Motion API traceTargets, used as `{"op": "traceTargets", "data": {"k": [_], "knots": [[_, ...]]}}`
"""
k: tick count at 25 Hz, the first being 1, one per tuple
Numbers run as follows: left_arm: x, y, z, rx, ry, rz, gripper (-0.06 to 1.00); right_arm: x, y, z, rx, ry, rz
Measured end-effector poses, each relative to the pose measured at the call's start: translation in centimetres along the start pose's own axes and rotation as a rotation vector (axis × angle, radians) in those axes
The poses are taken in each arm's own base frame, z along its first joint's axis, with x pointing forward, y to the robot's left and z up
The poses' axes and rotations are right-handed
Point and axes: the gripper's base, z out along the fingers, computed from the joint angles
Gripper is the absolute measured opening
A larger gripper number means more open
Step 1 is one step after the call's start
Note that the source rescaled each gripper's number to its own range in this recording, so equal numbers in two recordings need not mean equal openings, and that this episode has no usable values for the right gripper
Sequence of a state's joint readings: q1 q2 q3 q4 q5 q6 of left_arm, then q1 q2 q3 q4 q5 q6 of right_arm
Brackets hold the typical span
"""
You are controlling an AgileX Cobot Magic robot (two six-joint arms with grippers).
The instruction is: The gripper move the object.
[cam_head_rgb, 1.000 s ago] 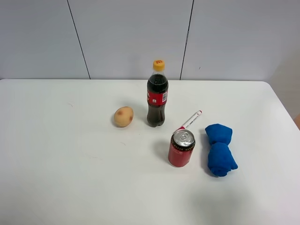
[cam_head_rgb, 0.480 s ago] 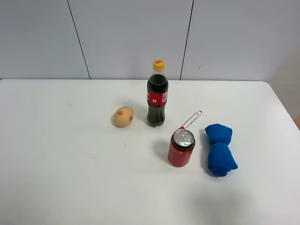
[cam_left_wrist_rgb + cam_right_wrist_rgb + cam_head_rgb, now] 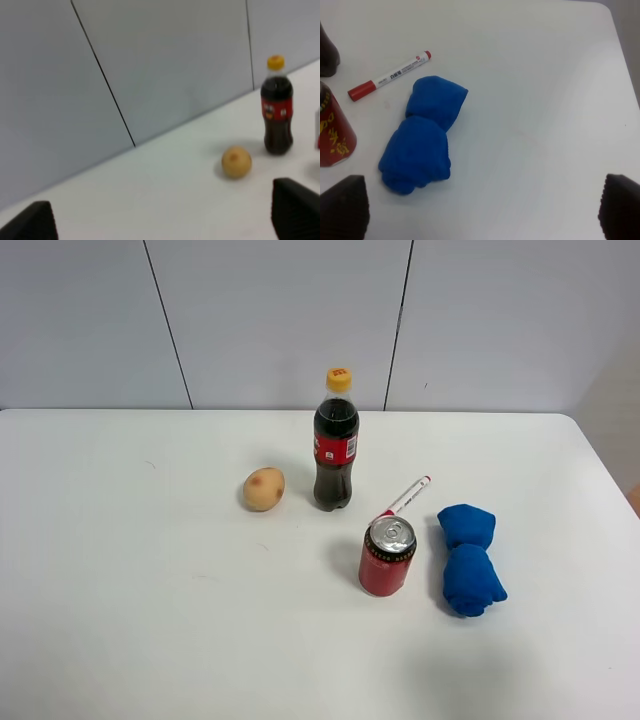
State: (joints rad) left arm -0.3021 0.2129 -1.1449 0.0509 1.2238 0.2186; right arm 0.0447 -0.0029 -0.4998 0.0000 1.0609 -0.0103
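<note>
The right gripper [image 3: 480, 212] is spread wide: in the right wrist view its two dark fingertips [image 3: 342, 205] sit at the lower left and lower right corners, and nothing is between them. It hangs above the table [image 3: 545, 100] and touches nothing. The left gripper [image 3: 165, 220] is also spread apart and empty; its dark tips show at the two lower corners of the left wrist view, and it faces along the table toward the wall [image 3: 150, 60]. In the high view neither arm is visible.

The cloth [image 3: 469, 560] is bright blue and soft. It has two lobes with a pinched waist, and one lobe is bigger. It lies flat at the right of centre in the high view, just right of the can [image 3: 387, 556] and apart from it. In the right wrist view the cloth [image 3: 422, 135] is left of centre, ahead of the open jaws.

A marker [image 3: 402, 498] with a red cap lies just above the can. The bottle [image 3: 336, 440] stands at the centre, and the potato [image 3: 264, 489] is to the left of it.
</note>
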Motion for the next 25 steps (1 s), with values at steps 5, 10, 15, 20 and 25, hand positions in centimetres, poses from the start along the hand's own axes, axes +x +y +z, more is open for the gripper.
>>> {"op": "traceTargets", "data": {"k": [5,10,15,20,25], "knots": [[4.2,-2.0,3.7,-0.092,0.198,-0.099,1.00,0.0,0.0,0.0,0.000,0.000,0.000],[7.7,-3.1,5.9,-0.208,0.253,-0.263,1.00,0.0,0.0,0.0,0.000,0.000,0.000],[10.3,-3.8,6.8,-0.280,0.245,-0.340,1.00,0.0,0.0,0.0,0.000,0.000,0.000],[12.3,-4.2,8.2,-0.276,0.301,-0.388,1.00,0.0,0.0,0.0,0.000,0.000,0.000],[12.7,-4.1,8.8,-0.278,0.287,-0.396,1.00,0.0,0.0,0.0,0.000,0.000,0.000]]}}
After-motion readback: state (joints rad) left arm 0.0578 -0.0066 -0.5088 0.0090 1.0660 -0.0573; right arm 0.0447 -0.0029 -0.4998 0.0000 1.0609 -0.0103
